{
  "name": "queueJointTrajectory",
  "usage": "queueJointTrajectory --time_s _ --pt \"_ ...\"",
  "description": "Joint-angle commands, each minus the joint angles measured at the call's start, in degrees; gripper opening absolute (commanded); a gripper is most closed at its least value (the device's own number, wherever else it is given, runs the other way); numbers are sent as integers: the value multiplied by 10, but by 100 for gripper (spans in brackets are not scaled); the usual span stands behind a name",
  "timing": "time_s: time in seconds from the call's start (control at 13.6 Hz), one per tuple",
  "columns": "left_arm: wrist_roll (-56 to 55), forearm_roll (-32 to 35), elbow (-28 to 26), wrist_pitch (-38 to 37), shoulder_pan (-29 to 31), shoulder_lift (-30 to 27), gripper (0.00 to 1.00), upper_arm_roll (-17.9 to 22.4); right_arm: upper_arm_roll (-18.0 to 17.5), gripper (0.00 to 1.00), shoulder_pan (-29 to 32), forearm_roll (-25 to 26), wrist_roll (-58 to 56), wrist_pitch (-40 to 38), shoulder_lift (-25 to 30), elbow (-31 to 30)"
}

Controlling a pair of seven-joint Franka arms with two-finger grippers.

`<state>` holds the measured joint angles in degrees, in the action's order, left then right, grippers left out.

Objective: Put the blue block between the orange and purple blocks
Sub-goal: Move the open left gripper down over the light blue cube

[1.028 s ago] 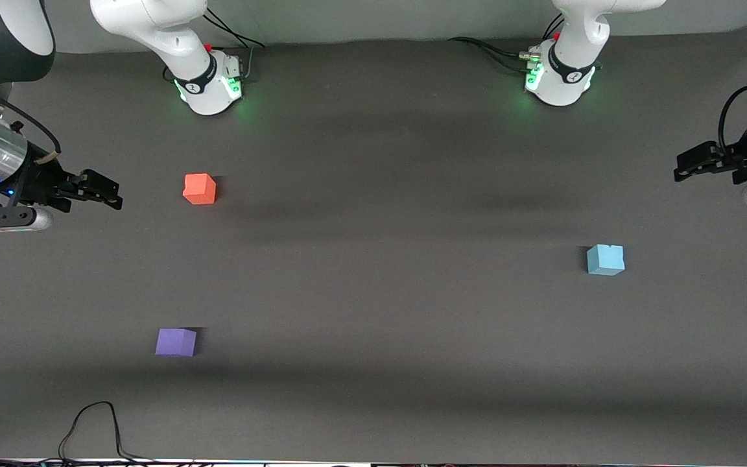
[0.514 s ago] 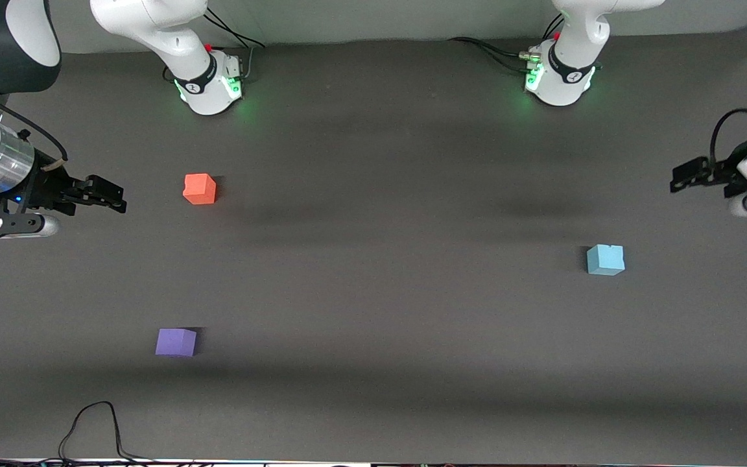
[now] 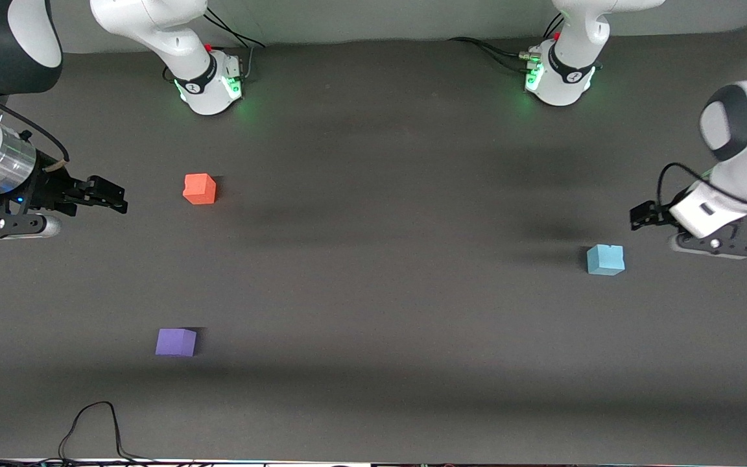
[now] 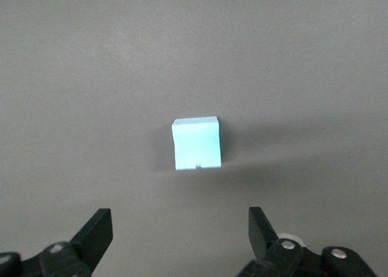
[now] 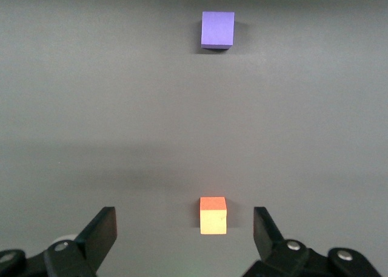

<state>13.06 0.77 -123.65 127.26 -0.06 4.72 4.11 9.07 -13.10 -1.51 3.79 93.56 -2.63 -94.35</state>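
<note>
A: Where does the blue block [image 3: 605, 260] lie now?

B: It sits on the tabletop [image 3: 386, 285] toward the left arm's end, well apart from the other two. The orange block [image 3: 200, 189] and the purple block [image 3: 176, 342] are both toward the right arm's end, the purple one nearer to the front camera.

A: And the grippers?

B: The left gripper [image 4: 180, 231] hangs in the air just beside the blue block. Its two fingers are spread wide and it holds nothing. In the left wrist view the block [image 4: 196, 143] is ahead of the fingers, close to the middle line between them. The right gripper [image 5: 184, 231] waits near the orange block, fingers also wide apart and empty.

A: So how should the left arm take the block well?

B: I think it should first come exactly over the block, then go down with one finger on each of two flat sides. The block looks a little turned against the fingers, so a small turn of the wrist may help. The close should be gentle, because a push from one finger alone could slide the block away.

A: And afterwards?

B: The place is the bare tabletop between orange and purple.
</note>
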Motion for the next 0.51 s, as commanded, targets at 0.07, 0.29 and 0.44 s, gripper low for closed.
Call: queueJointTrajectory --time_s 0.07,0.29,0.44 --pt "20 7 -61 125 -6 37 100 2 3 100 -4 -5 2 3 -8 13" --pt "20 7 -72 191 -23 84 100 2 4 100 -3 -7 1 1 -10 11" --pt "20 8 -92 244 -25 106 100 1 4 100 -3 -8 2 1 -11 11"
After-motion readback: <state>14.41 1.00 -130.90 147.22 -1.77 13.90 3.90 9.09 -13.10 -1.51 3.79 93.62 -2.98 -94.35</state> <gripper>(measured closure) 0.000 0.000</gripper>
